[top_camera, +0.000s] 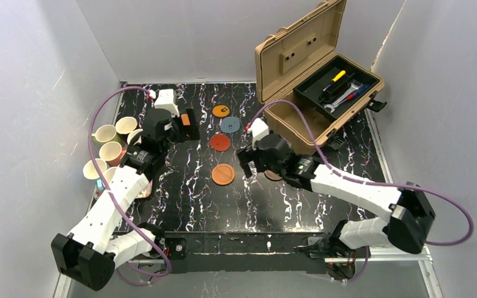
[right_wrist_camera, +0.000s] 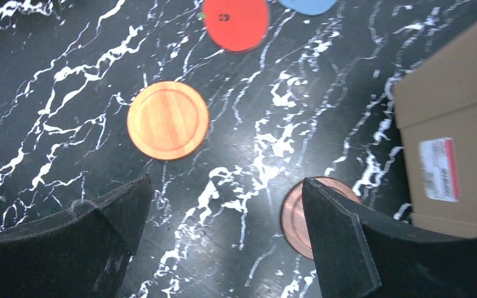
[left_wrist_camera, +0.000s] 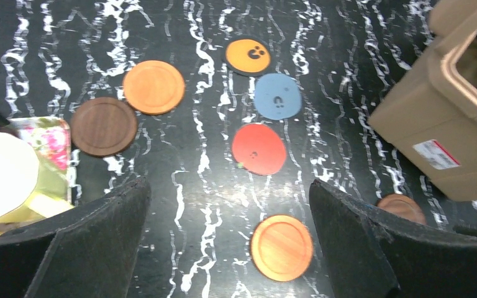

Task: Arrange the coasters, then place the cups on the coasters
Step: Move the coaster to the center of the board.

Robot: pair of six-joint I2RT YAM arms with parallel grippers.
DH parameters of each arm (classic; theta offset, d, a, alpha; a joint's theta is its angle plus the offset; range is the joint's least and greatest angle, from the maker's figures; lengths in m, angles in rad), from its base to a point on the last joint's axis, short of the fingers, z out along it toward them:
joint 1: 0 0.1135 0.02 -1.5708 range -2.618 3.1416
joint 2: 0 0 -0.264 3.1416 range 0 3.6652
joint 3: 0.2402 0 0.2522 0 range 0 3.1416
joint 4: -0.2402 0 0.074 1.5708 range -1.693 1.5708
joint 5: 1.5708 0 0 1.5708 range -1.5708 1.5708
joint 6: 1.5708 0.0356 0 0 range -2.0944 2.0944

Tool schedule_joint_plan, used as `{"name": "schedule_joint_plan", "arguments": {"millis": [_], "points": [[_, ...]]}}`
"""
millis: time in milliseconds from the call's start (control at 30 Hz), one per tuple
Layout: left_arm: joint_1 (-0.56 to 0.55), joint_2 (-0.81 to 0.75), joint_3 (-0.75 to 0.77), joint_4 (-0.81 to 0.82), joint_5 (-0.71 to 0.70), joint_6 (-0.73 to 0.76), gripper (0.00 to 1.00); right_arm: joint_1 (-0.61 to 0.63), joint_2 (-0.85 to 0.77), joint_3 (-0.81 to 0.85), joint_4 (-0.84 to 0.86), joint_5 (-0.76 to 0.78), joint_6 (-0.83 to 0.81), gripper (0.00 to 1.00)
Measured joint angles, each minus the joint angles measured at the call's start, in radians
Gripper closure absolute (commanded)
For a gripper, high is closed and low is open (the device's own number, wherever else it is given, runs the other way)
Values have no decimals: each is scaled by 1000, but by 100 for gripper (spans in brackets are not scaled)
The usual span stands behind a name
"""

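The cups (top_camera: 110,152) cluster farthest left of the tan toolbox (top_camera: 298,81). Nearer it, the left gripper (left_wrist_camera: 228,192) hangs with jaws released, empty. 7 coasters (left_wrist_camera: 259,149) lie flat left of the toolbox, the brown coaster (right_wrist_camera: 294,217) just beside it, under the right gripper (right_wrist_camera: 227,186), jaws likewise released.

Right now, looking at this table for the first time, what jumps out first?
A line of bright coasters, orange, grey-blue, red and orange-brown, runs down the middle of the black marbled table. An open tan toolbox stands at the far right, and cream-lined cups cluster at the left edge.
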Motion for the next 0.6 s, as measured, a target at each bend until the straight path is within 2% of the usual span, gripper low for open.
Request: {"name": "schedule_joint_plan", "arguments": {"millis": [200,433,600], "points": [[8,-75,-116,70,-89,55,2,100,178,49,51,48,51,1],[8,-75,-118,96,-117,77,2,161,397,153,101,67,101,4],[8,-60,-113,82,-135,76,2,199,525,241,93,83,101,9]]}}
